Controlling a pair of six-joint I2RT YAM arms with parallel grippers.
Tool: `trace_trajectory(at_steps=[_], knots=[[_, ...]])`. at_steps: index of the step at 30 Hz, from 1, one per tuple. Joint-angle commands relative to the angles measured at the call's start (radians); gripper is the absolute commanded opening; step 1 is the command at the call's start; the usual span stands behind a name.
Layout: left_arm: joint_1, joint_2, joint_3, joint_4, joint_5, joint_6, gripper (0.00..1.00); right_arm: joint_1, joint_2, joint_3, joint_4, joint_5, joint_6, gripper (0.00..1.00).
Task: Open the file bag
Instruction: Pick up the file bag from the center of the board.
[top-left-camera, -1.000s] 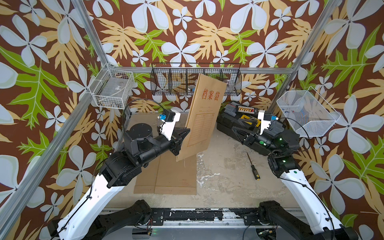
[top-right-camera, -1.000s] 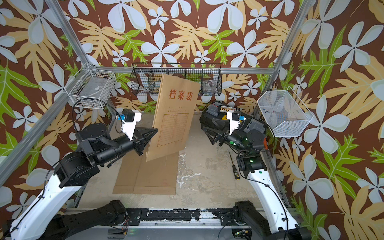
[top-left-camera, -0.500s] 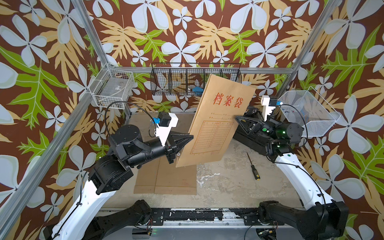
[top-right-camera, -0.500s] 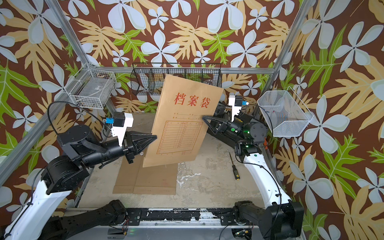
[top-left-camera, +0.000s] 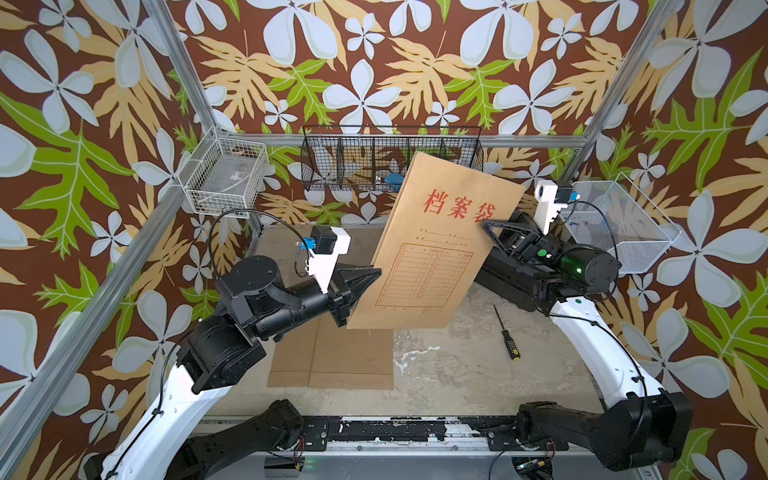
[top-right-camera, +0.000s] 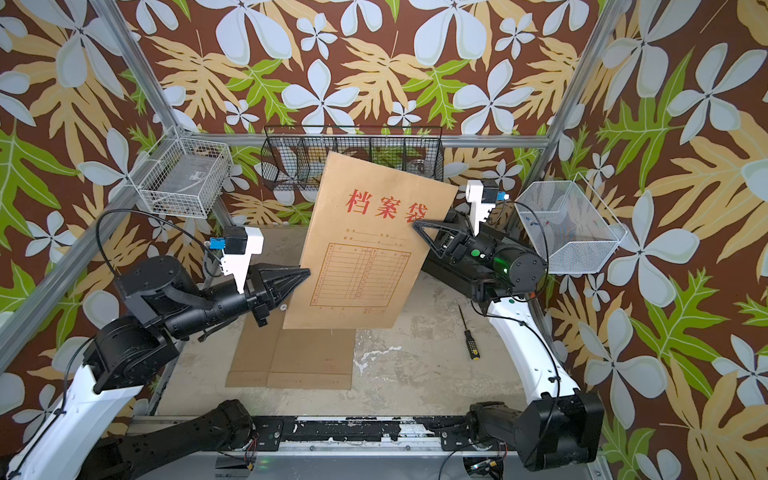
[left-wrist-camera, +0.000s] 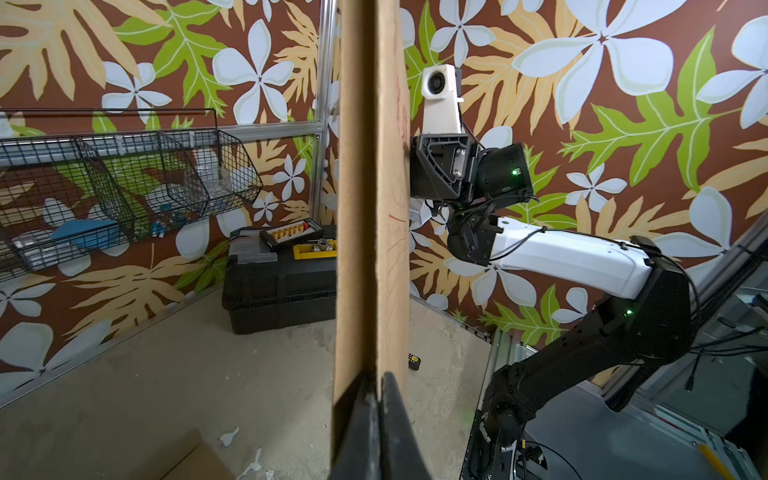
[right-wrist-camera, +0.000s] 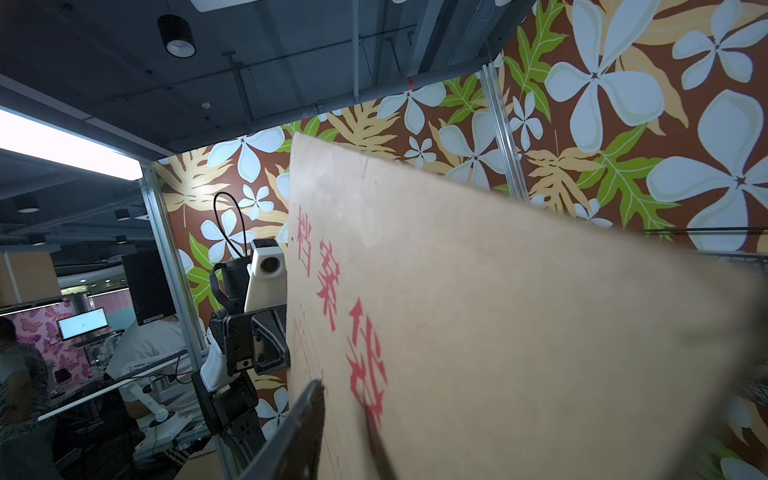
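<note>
left pincer (top-left-camera: 376, 273): clamped on lower left edge of file bag (top-left-camera: 432, 249) | bag: aloft over surface (top-left-camera: 457, 365), long axis near upright | right pincer (top-left-camera: 486, 226): astride upper right edge, grip indiscernible

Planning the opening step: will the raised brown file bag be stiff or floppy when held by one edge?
Probably stiff: the file bag looks flat, pinched at one edge by the left tool. Likely light, as that pinch holds it aloft. Being thin, it may swing if pushed.

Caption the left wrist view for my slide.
Left gripper pinches the file bag edge-on; right gripper at its opposite edge.
</note>
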Motion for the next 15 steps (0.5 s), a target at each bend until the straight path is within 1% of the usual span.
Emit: trace_trajectory(at_steps=[1, 7, 11, 13, 14, 15], knots=[[0.0, -0.005, 0.002, 0.054, -0.076, -0.014, 0.0, -0.005, -0.006, -0.005, 0.039, 0.005, 0.023, 0.41], [0.0, -0.008, -0.003, 0.051, -0.123, -0.016, 0.0, -0.005, -0.007, -0.014, 0.031, -0.006, 0.02, 0.27], [0.0, -0.004, -0.009, 0.054, -0.169, -0.023, 0.0, -0.006, -0.012, -0.025, 0.021, -0.006, 0.012, 0.11], [0.0, -0.001, -0.011, 0.05, -0.22, -0.029, 0.01, -0.006, -0.025, -0.03, -0.037, -0.002, -0.025, 0.01], [0.0, 0.001, -0.012, 0.045, -0.248, -0.03, 0.07, -0.004, -0.031, -0.026, -0.086, 0.001, -0.053, 0.0], [0.0, 0.002, -0.012, 0.039, -0.28, -0.029, 0.17, -0.005, -0.041, -0.022, -0.148, 0.006, -0.096, 0.0]])
